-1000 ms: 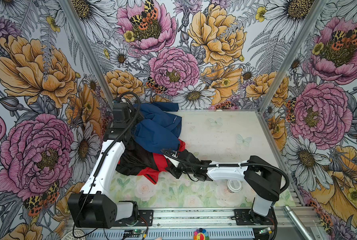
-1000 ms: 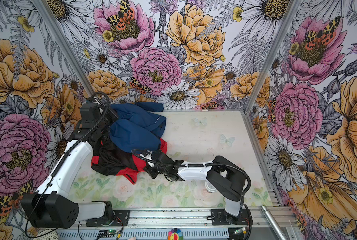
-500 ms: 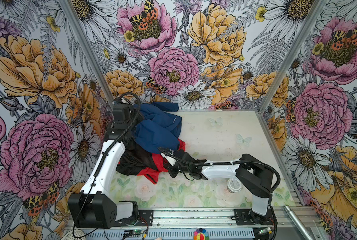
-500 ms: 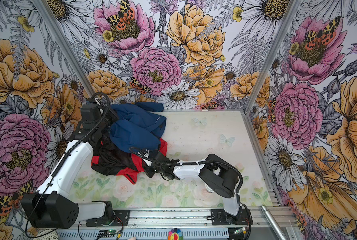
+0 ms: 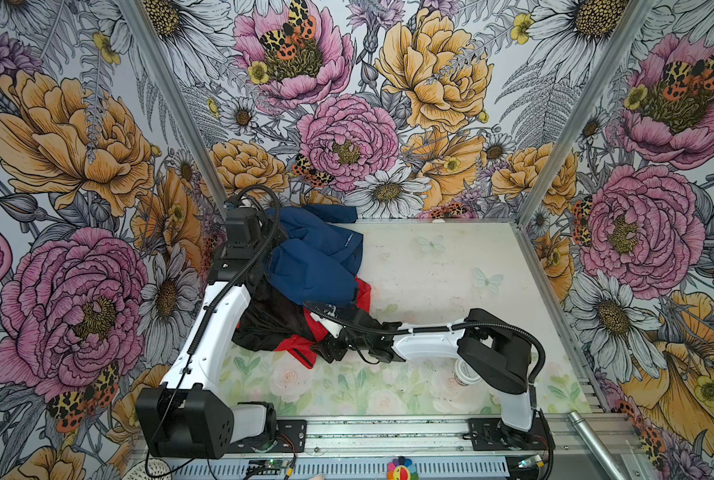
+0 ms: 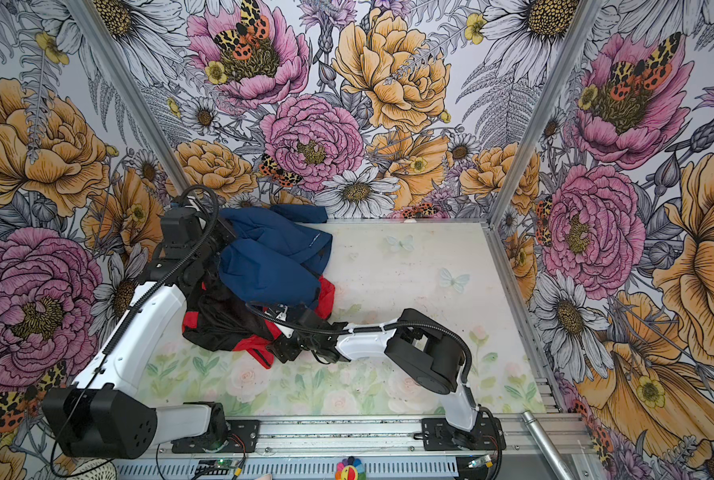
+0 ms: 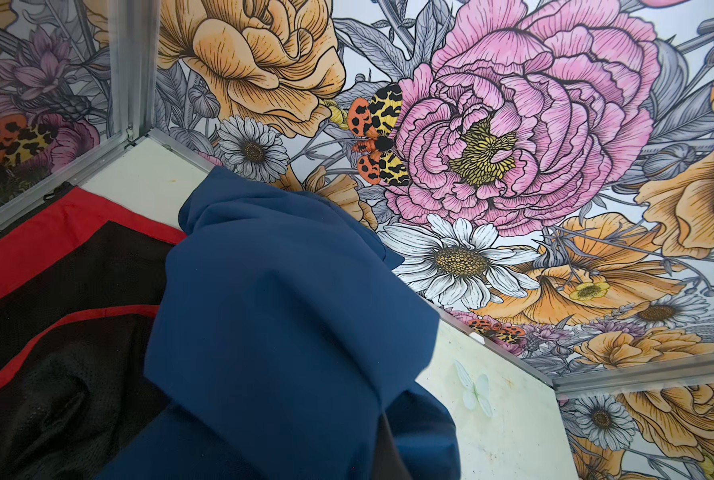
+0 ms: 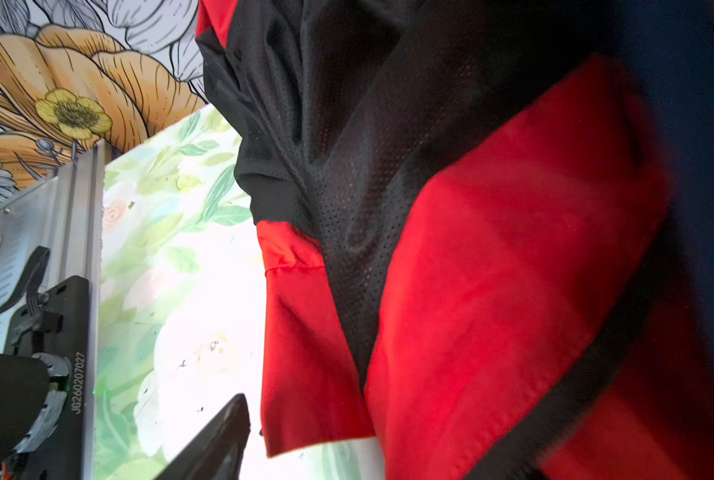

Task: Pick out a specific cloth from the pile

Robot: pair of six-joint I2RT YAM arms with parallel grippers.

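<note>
At left: one red cloth [image 5: 291, 344], one navy jacket [image 5: 318, 266]; left jaws pressed together, right jaws unclear.

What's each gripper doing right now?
Left gripper: shut; whether it holds the navy jacket cannot be told.
Right gripper: open, beside the red jacket.

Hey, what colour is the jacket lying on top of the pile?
Navy blue; the top jacket shows best in the left wrist view.
</note>
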